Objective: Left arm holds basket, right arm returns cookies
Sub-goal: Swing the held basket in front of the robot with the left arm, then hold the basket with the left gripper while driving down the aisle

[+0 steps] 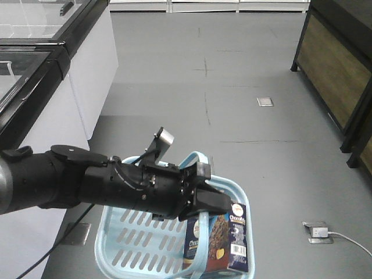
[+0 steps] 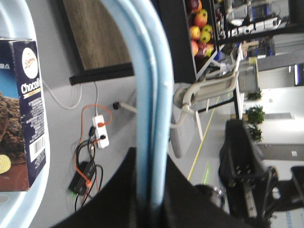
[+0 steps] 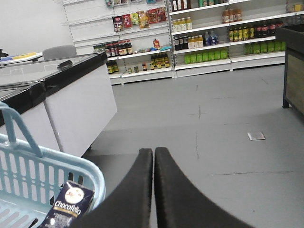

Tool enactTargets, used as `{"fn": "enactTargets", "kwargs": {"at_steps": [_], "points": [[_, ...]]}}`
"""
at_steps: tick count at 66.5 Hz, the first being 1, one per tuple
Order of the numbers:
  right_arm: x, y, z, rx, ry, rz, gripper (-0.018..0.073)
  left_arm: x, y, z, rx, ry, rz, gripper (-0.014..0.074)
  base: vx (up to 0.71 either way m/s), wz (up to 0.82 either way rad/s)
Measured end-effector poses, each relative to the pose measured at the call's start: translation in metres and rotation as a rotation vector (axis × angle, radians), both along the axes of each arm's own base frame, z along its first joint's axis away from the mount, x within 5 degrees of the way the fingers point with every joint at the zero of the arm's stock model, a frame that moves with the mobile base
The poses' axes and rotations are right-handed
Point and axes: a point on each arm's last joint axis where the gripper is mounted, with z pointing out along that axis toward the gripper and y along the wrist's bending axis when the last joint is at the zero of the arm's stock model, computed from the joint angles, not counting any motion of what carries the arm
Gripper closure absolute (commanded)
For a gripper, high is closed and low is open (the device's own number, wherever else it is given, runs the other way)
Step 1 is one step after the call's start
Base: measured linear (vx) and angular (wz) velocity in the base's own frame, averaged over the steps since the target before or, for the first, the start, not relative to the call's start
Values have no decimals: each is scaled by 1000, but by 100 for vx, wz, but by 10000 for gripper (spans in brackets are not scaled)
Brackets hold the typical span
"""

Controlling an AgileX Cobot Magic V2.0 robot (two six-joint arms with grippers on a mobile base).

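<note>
1. Right gripper: the two fingers are pressing flat together with nothing between them, sitting just outside the near rim of the basket. If you are reaching in without opening first, you are likely knocking the rim or shoving the carton instead of taking it.

2. Cookies: the carton is standing upright inside the basket, against one corner, with the blue handle rising just beside it. I judge that the handle is narrowing your approach, and a glancing touch is likely tipping the carton flat.

3. Left gripper: it is clamping the handle, both jaws hard against the blue bar. You cannot tell whether the basket is resting on the floor. If it is hanging, any push is swinging or tilting it.

4. Further off: a freezer cabinet, a floor socket and stocked shelves are standing well apart from the work.
</note>
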Motion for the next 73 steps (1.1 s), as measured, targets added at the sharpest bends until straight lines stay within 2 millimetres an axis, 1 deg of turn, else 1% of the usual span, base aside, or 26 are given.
{"fn": "enactTargets", "kwargs": {"at_steps": [8,15,42,73], "points": [[0,0,0,0,0,0,568,-9,5,-14,23,28,-9,604,0,0],[0,0,0,0,0,0,568,-14,7,-20,29,50,-21,604,0,0],[0,0,0,0,0,0,568,-20,6,-16,-24,72,-83,604,0,0],[0,0,0,0,0,0,568,-21,6,-16,-26,87,-84,604,0,0]]}}
